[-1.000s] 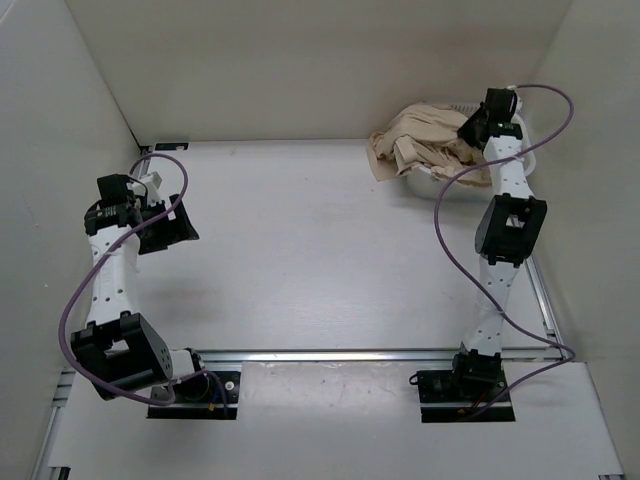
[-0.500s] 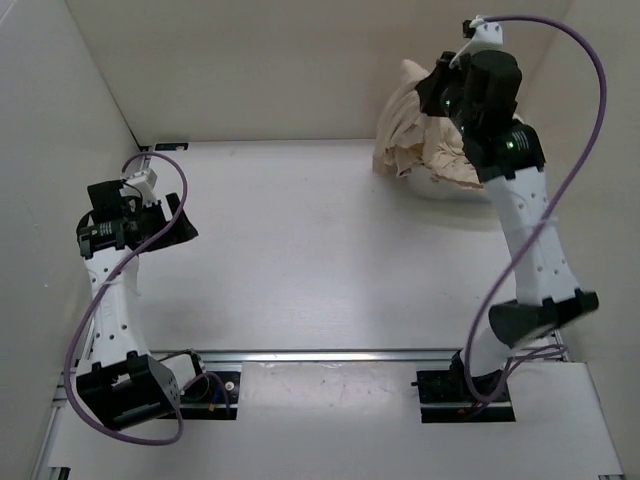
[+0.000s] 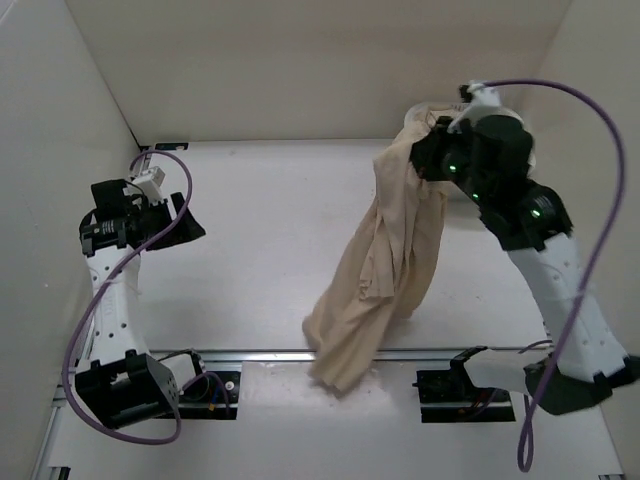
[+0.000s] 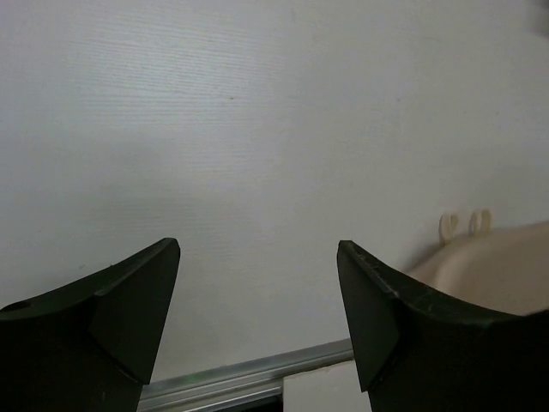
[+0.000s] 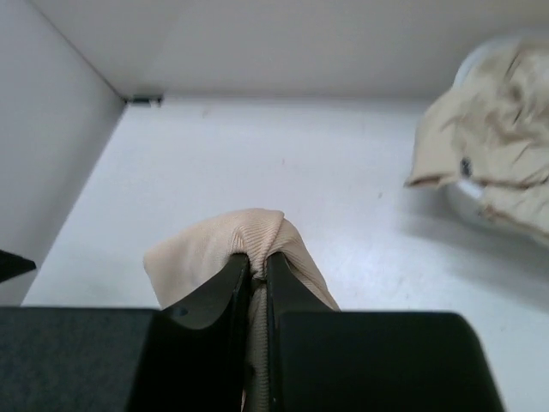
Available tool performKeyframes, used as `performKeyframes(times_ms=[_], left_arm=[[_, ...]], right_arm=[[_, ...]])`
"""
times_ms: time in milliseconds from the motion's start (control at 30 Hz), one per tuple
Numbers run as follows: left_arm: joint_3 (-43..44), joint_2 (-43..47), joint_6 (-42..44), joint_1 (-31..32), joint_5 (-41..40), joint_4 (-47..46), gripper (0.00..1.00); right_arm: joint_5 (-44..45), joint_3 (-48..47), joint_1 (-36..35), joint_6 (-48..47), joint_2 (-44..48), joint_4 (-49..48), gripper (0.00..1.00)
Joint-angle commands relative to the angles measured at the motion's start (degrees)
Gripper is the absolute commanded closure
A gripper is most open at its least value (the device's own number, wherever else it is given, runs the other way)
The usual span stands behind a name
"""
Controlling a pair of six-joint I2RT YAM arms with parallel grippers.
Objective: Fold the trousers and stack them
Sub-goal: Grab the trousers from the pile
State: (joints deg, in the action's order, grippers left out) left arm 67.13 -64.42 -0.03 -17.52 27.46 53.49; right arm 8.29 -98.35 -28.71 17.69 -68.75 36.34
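Trousers (image 3: 385, 270), beige, one pair: bunched fold pinched between the closed fingers of the right claw (image 5: 257, 262), held high over the worktop (image 3: 260, 230), hanging in a long drape toward the near edge. Left claw (image 4: 257, 249): jaws wide apart, gripping nothing, above the worktop's left side. Heaped trousers (image 5: 489, 137): far right corner.

The right arm (image 3: 550, 270) rears up high, elbow bent, and the right gripper (image 5: 257, 262) is pinched tight on a fold of the trousers (image 5: 199, 256). The left arm (image 3: 105, 300) stands upright, the left gripper (image 4: 257, 251) spread wide apart.
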Motion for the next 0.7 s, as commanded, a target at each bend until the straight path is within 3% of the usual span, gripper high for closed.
performKeyframes(times_ms=[0, 133, 200, 267, 367, 467, 500, 533, 667], left_arm=[[2.0, -4.2, 0.0, 2.8, -1.3, -0.6, 0.15], [4.4, -9.4, 0.0, 8.6, -7.2, 0.0, 0.18], [5.7, -10.6, 0.0, 11.2, -7.9, 0.0, 0.18], [6.8, -11.2, 0.0, 12.8, -7.9, 0.0, 0.18], [7.7, -11.8, 0.0, 16.4, -8.6, 0.0, 0.17], [7.7, -13.0, 0.0, 22.6, -11.8, 1.6, 0.17], [7.7, -13.0, 0.0, 27.1, -12.9, 1.6, 0.17], [7.7, -13.6, 0.0, 29.8, -16.0, 2.3, 0.17], [11.2, -17.7, 0.0, 44.4, -23.5, 3.0, 0.17]], right_arm=[[-1.9, 2.4, -2.5, 4.5, -12.0, 0.4, 1.00], [0.4, -8.1, -7.0, 6.6, -26.9, 5.7, 1.00], [-0.2, -13.9, -9.5, 8.2, -35.9, 7.6, 0.68], [-2.7, -23.5, -12.0, 6.9, -41.6, 11.2, 0.07], [-3.6, -29.7, -12.6, 6.9, -47.4, 18.1, 0.01], [0.1, -14.1, -9.3, 10.7, -38.8, 11.8, 0.01], [0.7, -7.8, -7.4, 14.6, -31.4, 9.4, 0.01], [0.7, 4.5, -2.5, 17.0, -27.6, 6.0, 0.01], [-0.1, 27.2, 10.4, 23.4, -10.6, 6.6, 0.05]])
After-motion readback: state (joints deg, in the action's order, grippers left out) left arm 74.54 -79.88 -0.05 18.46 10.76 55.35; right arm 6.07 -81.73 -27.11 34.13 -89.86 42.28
